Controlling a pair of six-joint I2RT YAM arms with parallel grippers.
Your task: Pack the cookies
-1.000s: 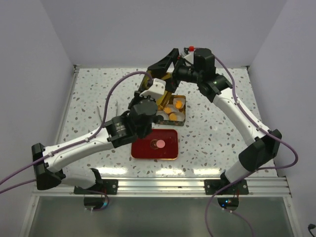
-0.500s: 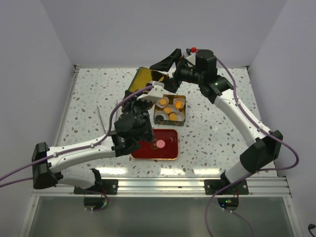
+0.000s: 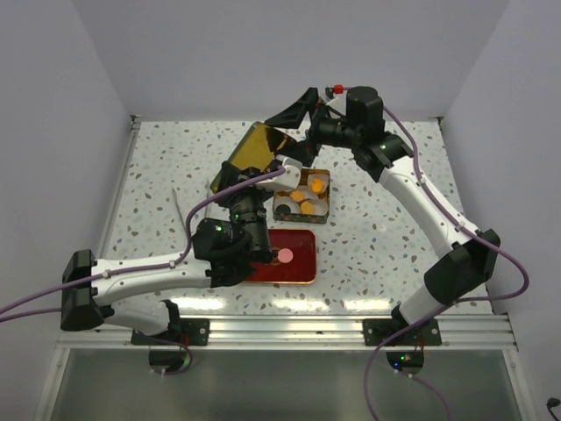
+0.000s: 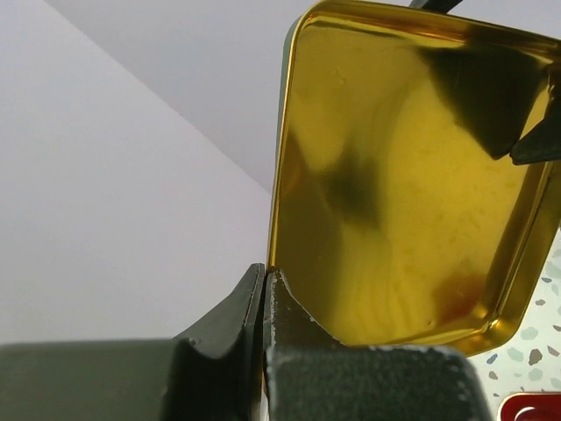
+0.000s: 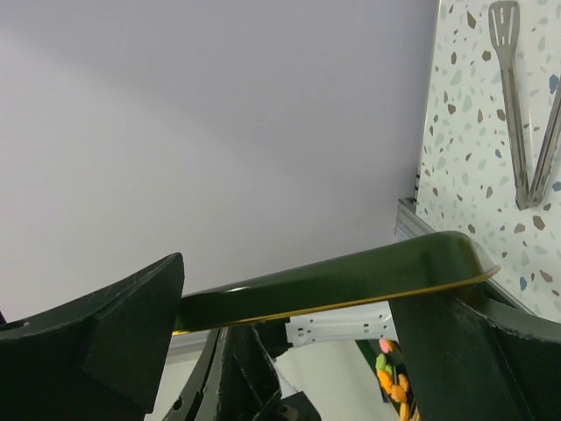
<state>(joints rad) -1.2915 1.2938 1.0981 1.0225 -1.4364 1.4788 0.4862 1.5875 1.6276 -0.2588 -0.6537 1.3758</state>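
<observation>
**Change since the earlier frames.** The left arm has drawn back toward its base. The gold tin lid (image 3: 254, 153), earlier largely hidden behind the wrist, now stands raised and tilted up-left of the open tin (image 3: 326, 210).

**Top external view.** The left gripper (image 3: 237, 180) is pressed together on the lid's lower corner. The right gripper (image 3: 295, 130) is spread wide at the lid's far end, one finger to each side of it. Whether either finger touches the lid cannot be told. The cookies (image 3: 299, 195) are mostly orange discs in white paper cups (image 3: 317, 178) inside the tin. One pink cookie (image 3: 286, 255) lies beside a dark brown one on the red rectangular tray (image 3: 302, 263), just in front of the tin. Tin and tray both rest on the speckled table (image 3: 377, 228).

**Left wrist view.** The two fingers (image 4: 228, 316) meet on the rim at the lid's lower-left corner. The lid's shiny gold inside fills the right half of the frame. A red corner of the tray shows at the bottom right.

**Right wrist view.** The lid appears edge-on, dark outside and gold-rimmed, and it runs across between the widely parted fingers. Metal tongs (image 5: 513, 96) lie on the table at the upper right. A few orange, green and pink toy-like things in a dark box off the table are glimpsed low, between the fingers.
</observation>
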